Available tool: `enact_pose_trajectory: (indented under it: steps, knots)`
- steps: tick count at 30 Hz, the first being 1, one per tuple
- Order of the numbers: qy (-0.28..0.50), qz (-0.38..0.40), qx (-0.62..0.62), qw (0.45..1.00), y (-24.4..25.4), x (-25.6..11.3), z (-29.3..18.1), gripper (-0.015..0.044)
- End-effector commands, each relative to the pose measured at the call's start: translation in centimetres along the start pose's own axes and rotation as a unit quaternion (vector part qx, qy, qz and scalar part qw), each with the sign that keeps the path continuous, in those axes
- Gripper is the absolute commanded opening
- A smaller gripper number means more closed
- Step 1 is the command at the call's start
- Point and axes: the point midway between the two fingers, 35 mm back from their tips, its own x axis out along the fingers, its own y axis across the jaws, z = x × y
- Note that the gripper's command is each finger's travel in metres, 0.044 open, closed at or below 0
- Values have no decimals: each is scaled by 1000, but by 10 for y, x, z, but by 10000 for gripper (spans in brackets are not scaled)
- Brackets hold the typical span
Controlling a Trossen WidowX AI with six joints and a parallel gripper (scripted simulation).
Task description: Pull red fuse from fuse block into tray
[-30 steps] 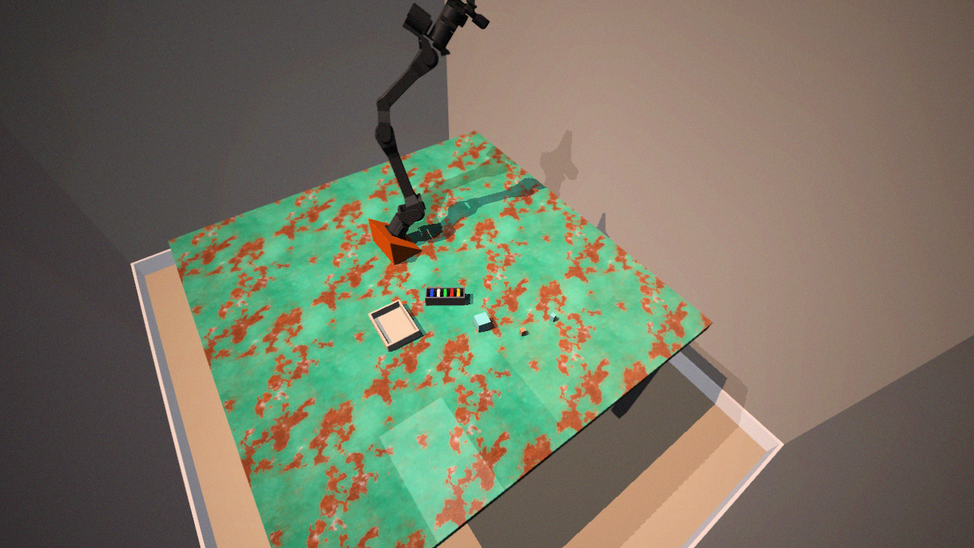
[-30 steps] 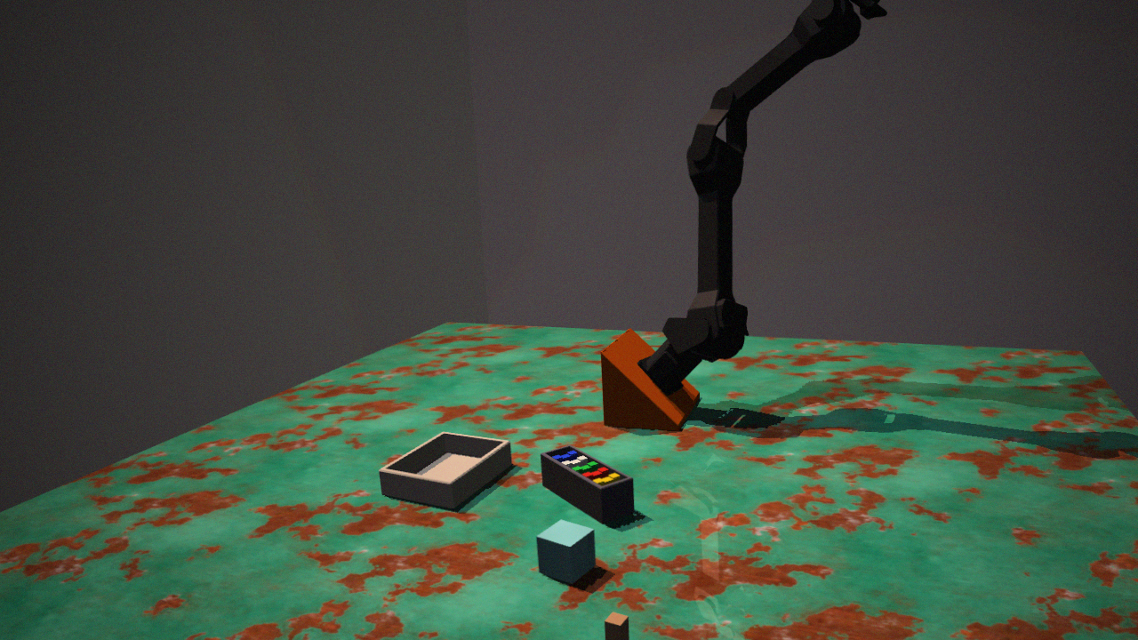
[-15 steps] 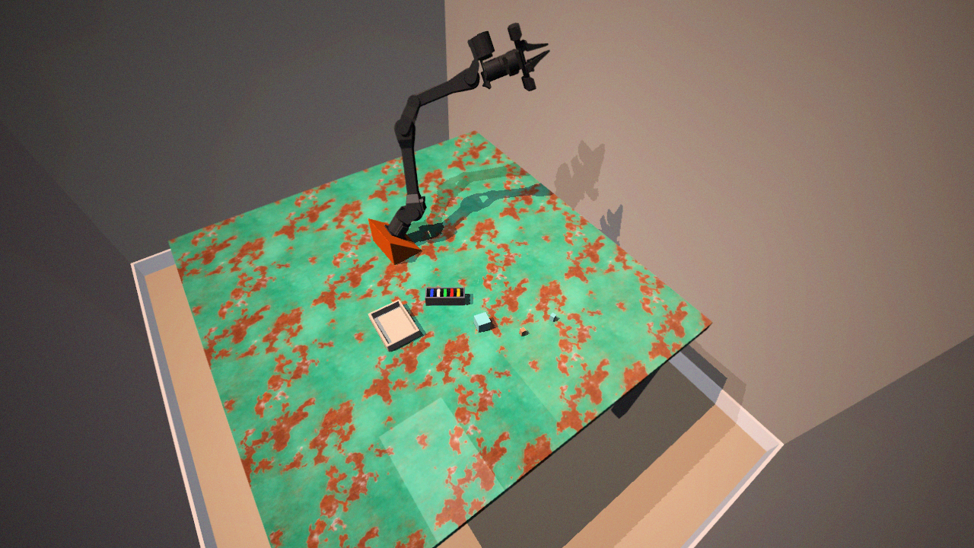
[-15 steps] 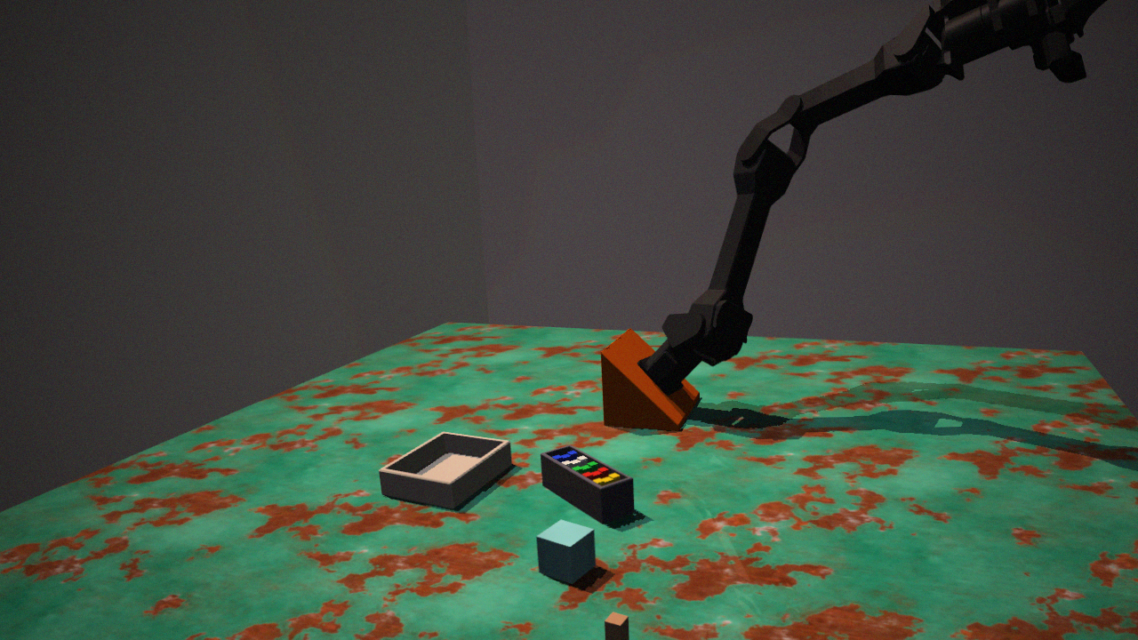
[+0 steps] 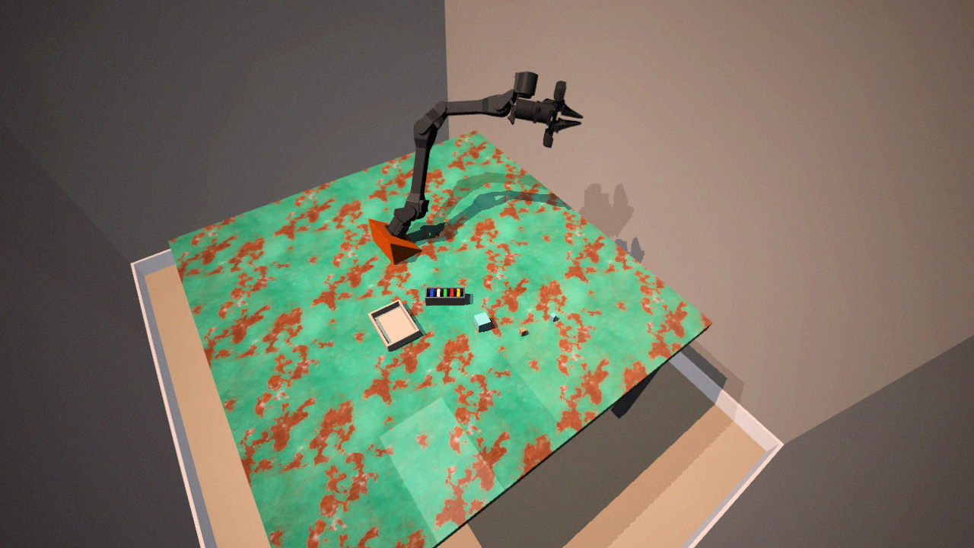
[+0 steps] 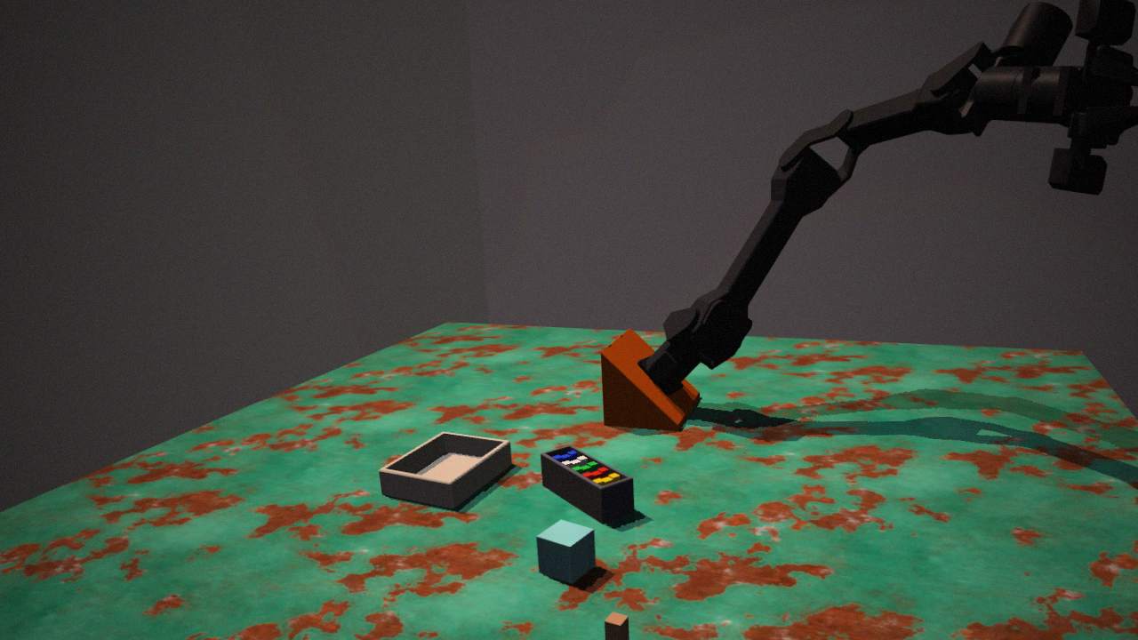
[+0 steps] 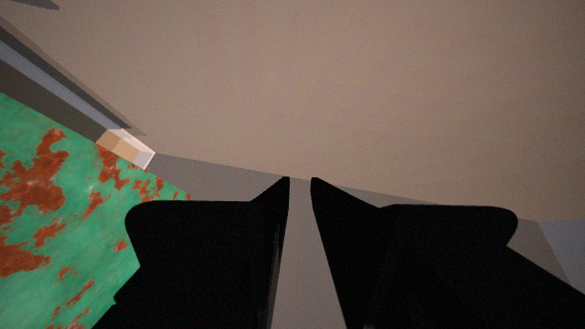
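Okay, jaws point(image 5: 580, 120) slightly apart, nothing between tips; red fuse point(image 5: 451, 293) point(image 6: 595, 473) sits in fuse block point(image 5: 445, 300) point(image 6: 584, 493), tray point(image 5: 406, 342) point(image 6: 417, 487) empty.

The exterior view's right edge cuts off the jaws point(image 5: 582, 120) point(image 6: 1133, 99); their tips are hidden.

The top view looks steeply down from high above the counter point(image 5: 306, 436) point(image 6: 278, 572) point(image 7: 27, 292), far enough back to take in most of it and the whole arm point(image 5: 421, 163) point(image 6: 764, 246). The exterior view sits lower and closer, facing across the counter at a shallow downward slant; the arm's far end runs off its right edge. Both share the tray point(image 5: 376, 328) point(image 6: 417, 492) and fuse block point(image 5: 445, 300) point(image 6: 584, 491). The wrist view looks out along the close-up fingers point(image 5: 580, 119), toward a wall point(image 5: 714, 136) point(image 7: 292, 82) also seen from the top, with some counter at its left.
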Motion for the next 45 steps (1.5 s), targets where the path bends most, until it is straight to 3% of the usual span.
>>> enact_pose_trajectory:
  steps: [1,15,25,35,43,45]
  knots:
    - [51,58,46,996,39,21,-44,74]
    - [236,197,160,938,148,27,-185,74]
    - [431,259,368,782,237,-33,-307,74]
    - [608,228,587,483,316,-145,-387,74]
    - [678,113,724,60,373,-253,-397,74]
    - [677,101,729,22,376,-261,-396,74]
